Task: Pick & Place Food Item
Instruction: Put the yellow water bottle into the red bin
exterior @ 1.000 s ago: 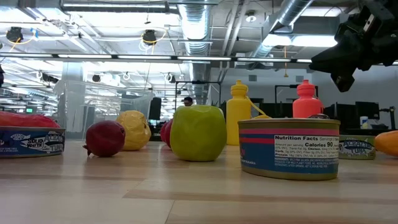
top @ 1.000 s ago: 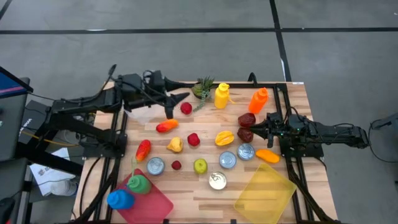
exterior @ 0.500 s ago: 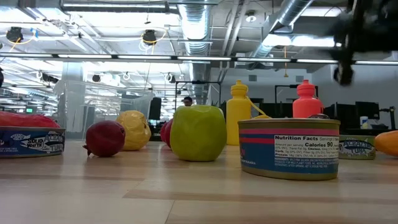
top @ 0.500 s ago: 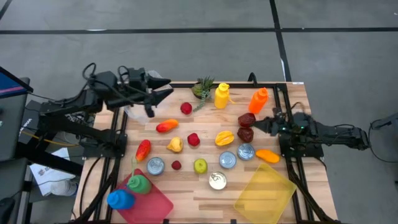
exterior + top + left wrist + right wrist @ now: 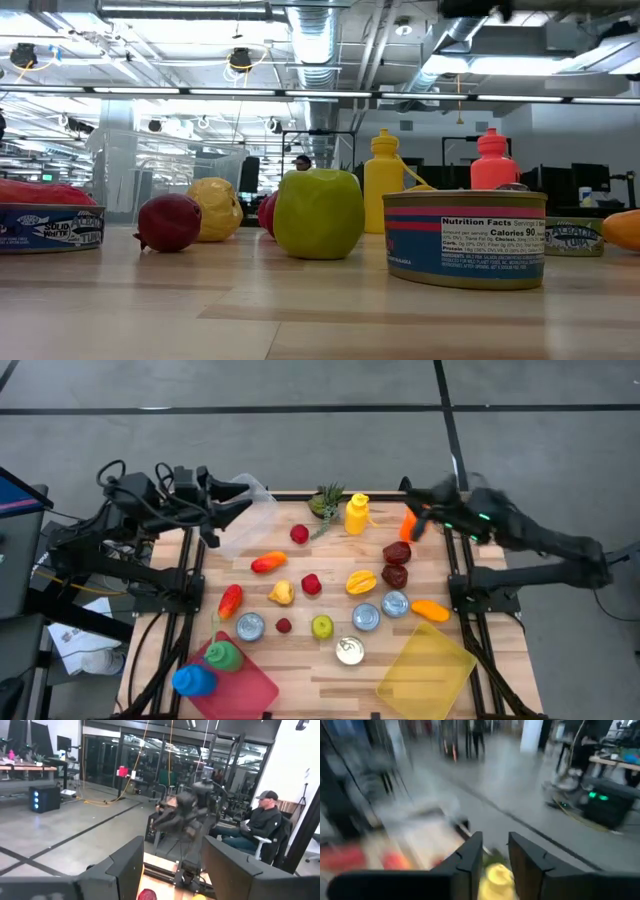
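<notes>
Food items, dark red fruit [image 5: 397, 552] among them, lie scattered on bench [image 5: 300, 670]. Right claw [image 5: 418, 526], narrowly parted, empty, beside orange bottle [image 5: 412, 516]; left claw [image 5: 222, 515] half-open, empty, at far-left corner. Approach step; next: descend, grasp.

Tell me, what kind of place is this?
Probably a robotics lab in an open industrial workspace: a wooden table of toy food stands on concrete floor, exposed ceiling ducts run overhead, and a person sits at a workstation.

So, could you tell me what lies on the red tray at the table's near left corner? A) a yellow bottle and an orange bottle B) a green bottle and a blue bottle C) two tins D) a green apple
B: in the high view the green bottle and the blue bottle lie on the red tray.
</notes>
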Tool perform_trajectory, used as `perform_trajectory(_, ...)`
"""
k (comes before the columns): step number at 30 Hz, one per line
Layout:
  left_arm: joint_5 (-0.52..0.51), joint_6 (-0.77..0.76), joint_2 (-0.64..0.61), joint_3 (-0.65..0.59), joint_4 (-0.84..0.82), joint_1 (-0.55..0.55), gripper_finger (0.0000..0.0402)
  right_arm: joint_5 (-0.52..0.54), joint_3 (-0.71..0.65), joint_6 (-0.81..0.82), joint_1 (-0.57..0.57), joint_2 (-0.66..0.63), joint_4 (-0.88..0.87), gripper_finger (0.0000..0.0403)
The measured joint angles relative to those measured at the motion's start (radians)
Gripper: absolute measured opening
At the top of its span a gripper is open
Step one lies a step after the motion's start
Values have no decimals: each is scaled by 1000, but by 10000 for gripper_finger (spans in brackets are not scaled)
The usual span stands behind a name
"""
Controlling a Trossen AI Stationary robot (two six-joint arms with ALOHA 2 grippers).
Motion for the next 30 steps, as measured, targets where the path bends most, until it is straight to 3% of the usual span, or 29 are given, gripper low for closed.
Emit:
perform_trajectory(4,0,2,-13,0,2,0,195,-22,182,-78,-65,241,-228,158)
perform_trajectory(7,2,3,-19,0,1,0,195,-129,230,-112,-115,370,-300,224)
perform_trajectory(11,4,4,-20,0,-4,0,195,-285,221,-132,-188,432,-248,304)
perform_trajectory(14,5,4,-20,0,-9,0,195,-357,154,-133,-263,397,-170,341)
perform_trajectory(18,5,4,-19,0,-23,0,195,-423,42,-184,-357,347,-26,357)
perform_trajectory(26,4,4,-18,0,-23,0,195,-626,-95,-211,-425,394,242,350)
perform_trajectory(30,-25,4,-18,0,-23,0,195,-645,-151,-222,-451,396,329,348)
